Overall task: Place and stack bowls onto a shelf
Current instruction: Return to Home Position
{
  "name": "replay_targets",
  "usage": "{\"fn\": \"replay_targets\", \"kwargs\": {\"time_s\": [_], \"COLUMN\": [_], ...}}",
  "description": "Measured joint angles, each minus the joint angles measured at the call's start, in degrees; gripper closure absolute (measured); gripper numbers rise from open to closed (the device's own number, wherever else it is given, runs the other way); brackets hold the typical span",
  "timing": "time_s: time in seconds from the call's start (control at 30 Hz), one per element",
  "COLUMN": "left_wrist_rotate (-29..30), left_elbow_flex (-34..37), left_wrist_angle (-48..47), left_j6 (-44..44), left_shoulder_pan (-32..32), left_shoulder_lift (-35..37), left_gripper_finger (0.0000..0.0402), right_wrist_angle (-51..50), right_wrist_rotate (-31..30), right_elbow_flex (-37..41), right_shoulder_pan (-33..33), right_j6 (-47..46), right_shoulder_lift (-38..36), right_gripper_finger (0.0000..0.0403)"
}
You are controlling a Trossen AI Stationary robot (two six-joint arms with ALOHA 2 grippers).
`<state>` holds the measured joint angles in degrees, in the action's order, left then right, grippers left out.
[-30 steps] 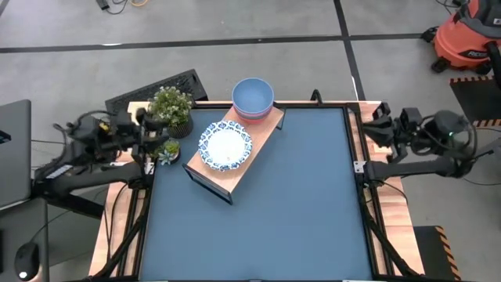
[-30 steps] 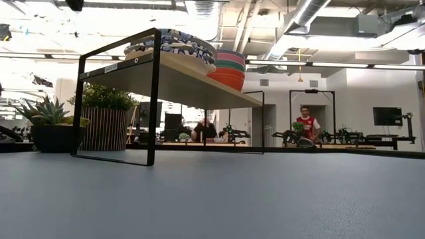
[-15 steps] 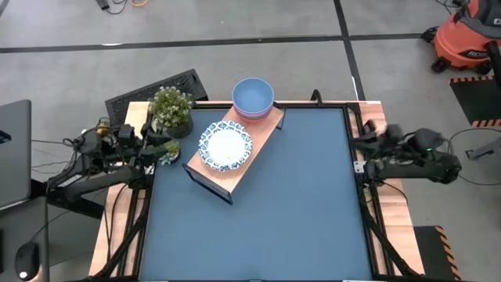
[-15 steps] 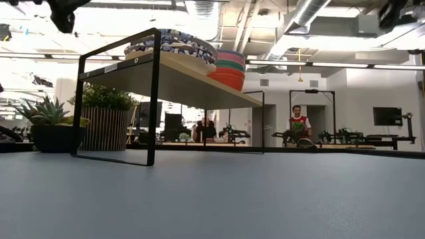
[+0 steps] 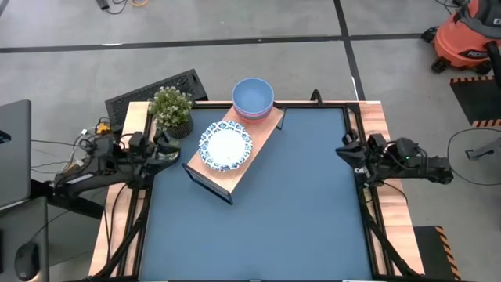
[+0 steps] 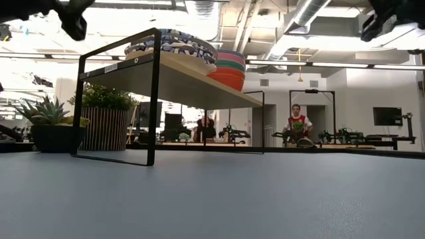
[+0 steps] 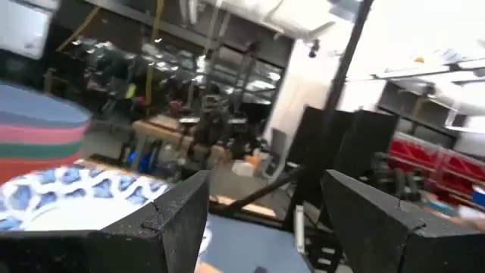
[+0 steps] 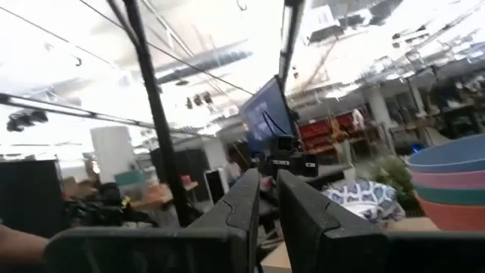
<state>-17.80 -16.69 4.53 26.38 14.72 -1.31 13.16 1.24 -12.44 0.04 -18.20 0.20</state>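
On the shelf (image 5: 263,130), far left, sit the patterned white bowls (image 5: 225,146) and the plain stack (image 5: 253,95). Rigid, slick, breakable, I judge: pinch a rim. My left gripper (image 7: 265,220) is spread, my right gripper (image 8: 269,199) pressed together.

Shelf (image 5: 262,131) standing slantwise on the far left part of the table (image 5: 297,211), stack of wide bowls (image 5: 225,146) on its near end, stack of small bowls (image 5: 253,97) on its far end, potted plant (image 5: 171,108) just left of it, left gripper (image 5: 168,147) at the table's left edge, right gripper (image 5: 345,150) at the right edge.

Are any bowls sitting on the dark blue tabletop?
No, the high view shows the white bowls and the small bowls both stacked on the shelf.
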Motion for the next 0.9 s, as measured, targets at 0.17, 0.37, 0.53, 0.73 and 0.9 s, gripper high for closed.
{"fn": "replay_targets", "kwargs": {"time_s": [0.17, 0.37, 0.53, 0.73, 0.9], "left_wrist_rotate": [3.5, 9.9, 11.5, 15.3, 16.3], "left_elbow_flex": [0.1, 0.1, 0.1, 0.1, 0.1], "left_wrist_angle": [-3.0, -4.8, -4.8, -5.5, -9.0], "left_j6": [-3.0, -6.1, -6.4, -8.7, -8.5], "left_shoulder_pan": [-5.2, -11.5, -16.6, -22.0, -24.6], "left_shoulder_lift": [-0.1, -0.2, -0.2, -1.6, -1.5], "left_gripper_finger": [0.0159, 0.0159, 0.0159, 0.0159, 0.0159], "right_wrist_angle": [2.2, 5.1, 5.8, 4.7, 1.2], "right_wrist_rotate": [0.3, 0.3, 0.2, 0.1, -0.6], "right_elbow_flex": [3.8, 8.7, 11.9, 12.0, 12.0], "right_shoulder_pan": [0.0, -0.1, -0.1, -0.2, -0.2], "right_j6": [-1.2, -1.9, -2.4, 1.3, 3.0], "right_shoulder_lift": [0.0, 0.0, 0.1, 0.0, 0.0], "right_gripper_finger": [0.0329, 0.0329, 0.0329, 0.0329, 0.0329]}}
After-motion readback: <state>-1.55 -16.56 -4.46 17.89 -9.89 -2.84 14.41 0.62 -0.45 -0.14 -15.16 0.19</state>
